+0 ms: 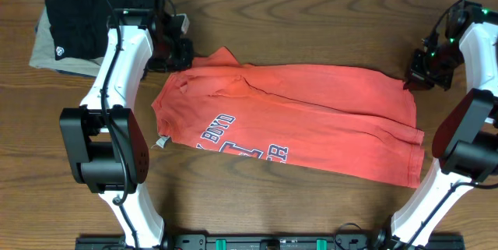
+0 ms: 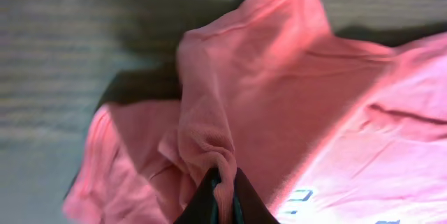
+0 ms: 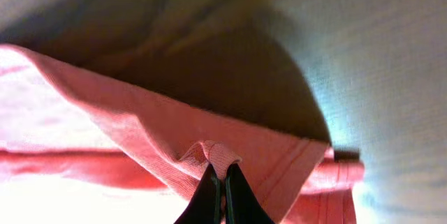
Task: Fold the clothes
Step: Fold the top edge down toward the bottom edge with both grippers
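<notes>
On my overhead feed the red-orange T-shirt [image 1: 296,117] lay across the middle of the wooden counter [image 1: 311,16], its neck end toward my left arm and its hem end toward my right. White-and-blue lettering [image 1: 233,137] showed along the near edge, and the small white neck tag [image 1: 163,142] stuck out at the near-left corner. A long crease ran diagonally through the cloth.

The left claw [image 1: 180,51] sat at the shirt's far-left corner. Through the left wrist camera I saw it [image 2: 223,185] clenched on a bunched pinch of the fabric, which rose in a ridge from between the fingers.

The right claw [image 1: 416,79] was at the far-right corner. In the right wrist view it [image 3: 222,175] was closed tight on a small fold of cloth near the stitched hem, with that edge lifted off the counter and casting a dark shadow beneath.

A folded black garment [image 1: 70,20] rested on a folded khaki garment [image 1: 47,59] in the far-left corner, apart from the shirt.
</notes>
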Controlling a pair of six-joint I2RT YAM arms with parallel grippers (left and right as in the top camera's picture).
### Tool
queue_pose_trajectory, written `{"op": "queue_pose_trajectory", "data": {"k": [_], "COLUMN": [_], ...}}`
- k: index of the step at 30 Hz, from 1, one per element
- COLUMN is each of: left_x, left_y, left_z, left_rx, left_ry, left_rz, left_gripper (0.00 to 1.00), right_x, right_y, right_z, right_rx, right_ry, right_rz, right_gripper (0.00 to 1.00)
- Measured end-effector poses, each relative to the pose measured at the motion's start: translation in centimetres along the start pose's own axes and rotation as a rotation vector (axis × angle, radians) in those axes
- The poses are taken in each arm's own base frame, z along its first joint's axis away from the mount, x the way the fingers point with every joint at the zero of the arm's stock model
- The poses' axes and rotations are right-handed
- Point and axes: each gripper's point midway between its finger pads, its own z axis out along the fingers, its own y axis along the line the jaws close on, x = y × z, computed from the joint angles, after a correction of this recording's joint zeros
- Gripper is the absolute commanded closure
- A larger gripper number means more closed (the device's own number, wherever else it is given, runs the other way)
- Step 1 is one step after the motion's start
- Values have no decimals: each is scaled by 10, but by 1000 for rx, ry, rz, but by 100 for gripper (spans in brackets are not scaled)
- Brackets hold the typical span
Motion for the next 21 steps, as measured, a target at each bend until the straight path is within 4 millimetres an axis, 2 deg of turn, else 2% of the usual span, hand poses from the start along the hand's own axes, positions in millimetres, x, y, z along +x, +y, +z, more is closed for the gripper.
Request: {"op": "queue_pose_trajectory", "data": {"k": [9,16,21], "left_x": [28,44,58], "left_y": [24,53,65], "left_z": [-4,-13,-9], "left_rx": [-94,-108,-109], "left_ry": [109,160,199], "left_rz": [-50,-138,-178], "left_gripper": [94,94,94], "right_x": [13,22,24], "right_y": [-5,-18,-26], "right_z": [0,-2,-8], "right_rx": [24,83,96], "right_ry": [51,88,81], "right_rz": [10,34,65], "right_gripper": [99,99,99]}}
